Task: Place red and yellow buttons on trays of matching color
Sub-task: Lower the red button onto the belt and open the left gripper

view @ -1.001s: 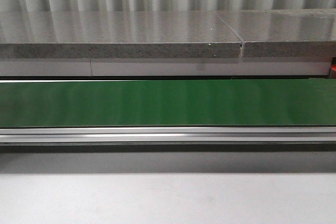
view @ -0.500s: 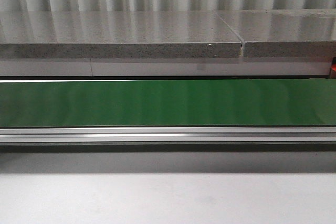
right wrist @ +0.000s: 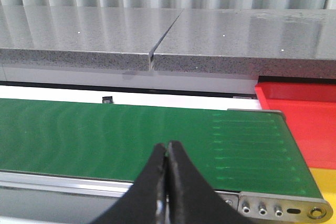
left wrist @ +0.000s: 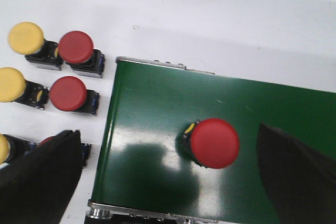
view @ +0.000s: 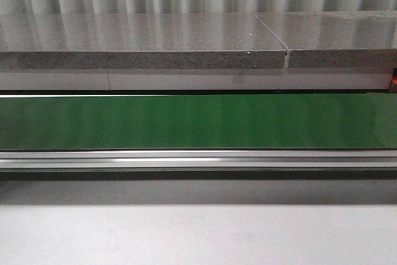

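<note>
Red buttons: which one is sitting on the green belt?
The big red button between the left gripper's fingers. The other red buttons sit off the belt, beside yellow ones.

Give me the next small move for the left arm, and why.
Probably lift the left gripper clear and leave the round red push button alone. The button sits upright on the green conveyor belt, between the wide-open black fingers, which don't touch it. More red and yellow buttons wait on the white table beside the belt end, so fetching another seems next.
</note>
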Motion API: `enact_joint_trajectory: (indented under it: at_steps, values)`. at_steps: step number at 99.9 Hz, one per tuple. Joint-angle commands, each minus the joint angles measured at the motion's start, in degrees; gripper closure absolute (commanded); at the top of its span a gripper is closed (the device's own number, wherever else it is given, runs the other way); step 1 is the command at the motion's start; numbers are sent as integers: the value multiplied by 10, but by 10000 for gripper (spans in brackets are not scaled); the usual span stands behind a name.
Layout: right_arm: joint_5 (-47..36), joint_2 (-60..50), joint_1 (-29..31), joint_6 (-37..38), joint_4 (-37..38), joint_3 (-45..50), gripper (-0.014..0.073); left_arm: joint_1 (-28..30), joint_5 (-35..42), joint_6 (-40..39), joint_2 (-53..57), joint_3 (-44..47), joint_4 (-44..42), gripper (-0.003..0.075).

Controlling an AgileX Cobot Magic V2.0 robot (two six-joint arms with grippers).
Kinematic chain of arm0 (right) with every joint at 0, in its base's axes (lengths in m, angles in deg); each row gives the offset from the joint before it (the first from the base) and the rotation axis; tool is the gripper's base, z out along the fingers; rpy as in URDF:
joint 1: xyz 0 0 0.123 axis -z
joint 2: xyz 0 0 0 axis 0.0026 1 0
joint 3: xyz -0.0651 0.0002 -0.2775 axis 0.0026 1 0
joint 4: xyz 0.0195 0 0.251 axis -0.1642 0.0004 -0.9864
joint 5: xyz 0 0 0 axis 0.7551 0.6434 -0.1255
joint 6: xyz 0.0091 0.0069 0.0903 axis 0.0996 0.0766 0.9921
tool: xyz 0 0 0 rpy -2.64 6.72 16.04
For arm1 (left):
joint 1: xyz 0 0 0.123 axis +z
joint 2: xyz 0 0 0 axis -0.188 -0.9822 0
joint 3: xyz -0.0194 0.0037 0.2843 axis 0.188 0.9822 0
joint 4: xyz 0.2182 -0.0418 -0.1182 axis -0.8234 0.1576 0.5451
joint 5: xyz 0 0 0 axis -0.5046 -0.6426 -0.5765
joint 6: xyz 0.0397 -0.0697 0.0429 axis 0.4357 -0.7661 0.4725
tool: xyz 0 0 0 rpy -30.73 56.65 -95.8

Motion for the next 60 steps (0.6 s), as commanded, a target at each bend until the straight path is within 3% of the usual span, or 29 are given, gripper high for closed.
enact_joint_trajectory:
  at_steps: [1, 32, 60]
  values:
    - [-49, -9, 1, -6, 6, 1, 661, 21, 35, -23, 35, 0, 3, 94]
    - [-49, -9, 1, -6, 6, 1, 661, 159, 76, -92, 99, 110, -38, 94]
    - [-49, -9, 1, -6, 6, 1, 661, 286, 144, -136, 90, 233, -45, 94]
